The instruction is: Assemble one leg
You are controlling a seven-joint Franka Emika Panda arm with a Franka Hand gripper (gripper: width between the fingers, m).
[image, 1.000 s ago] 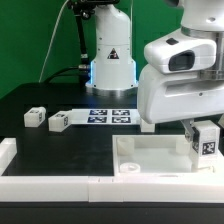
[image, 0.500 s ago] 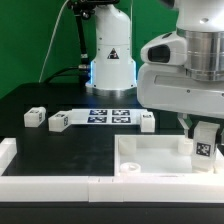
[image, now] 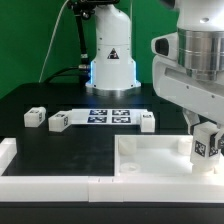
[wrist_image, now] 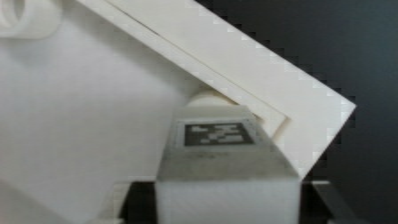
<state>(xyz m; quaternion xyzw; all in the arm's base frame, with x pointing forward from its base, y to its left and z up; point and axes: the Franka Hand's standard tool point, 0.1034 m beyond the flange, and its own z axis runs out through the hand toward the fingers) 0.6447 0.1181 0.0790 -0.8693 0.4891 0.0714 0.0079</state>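
Observation:
My gripper point(image: 204, 136) is shut on a white leg point(image: 206, 146) with a marker tag on its face. It holds the leg upright over the near right corner of the large white tray-like piece point(image: 150, 160). In the wrist view the leg point(wrist_image: 221, 150) fills the space between my dark fingers point(wrist_image: 143, 200), its tag facing the camera, its end at the tray's corner point(wrist_image: 267, 95). Three more legs lie on the black table: one at the left point(image: 34, 117), one beside it point(image: 58, 121), one near the middle point(image: 147, 122).
The marker board point(image: 110, 115) lies flat behind the tray. The robot base point(image: 111, 55) stands at the back. A white wall point(image: 50, 182) runs along the front and left edges of the table.
My gripper has turned with the leg, still over the tray's near right corner. The other legs have not moved.

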